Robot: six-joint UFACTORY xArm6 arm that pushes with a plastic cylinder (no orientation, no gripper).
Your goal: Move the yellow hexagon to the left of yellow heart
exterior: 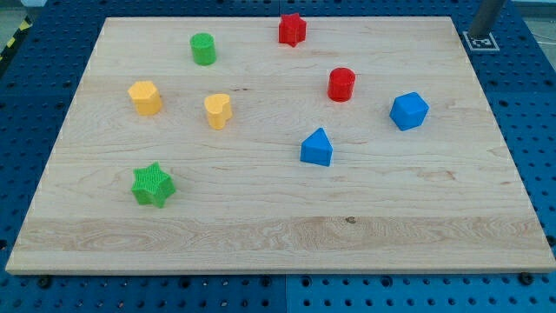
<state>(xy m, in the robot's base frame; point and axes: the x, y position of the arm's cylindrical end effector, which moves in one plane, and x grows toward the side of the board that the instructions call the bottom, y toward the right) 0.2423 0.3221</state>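
The yellow hexagon (pixel 145 97) sits on the wooden board (pixel 278 235) at the view's left. The yellow heart (pixel 217 110) stands to its right, with a clear gap between them, slightly lower in the view. My tip shows in this view as a grey post (pixel 488 16) at the view's top right, off the board.
A green cylinder (pixel 203 49) and a red star (pixel 293 29) lie near the top. A red cylinder (pixel 341 84), a blue cube (pixel 408 111) and a blue pointed block (pixel 316 148) lie at the right and middle. A green star (pixel 153 184) lies at the lower left.
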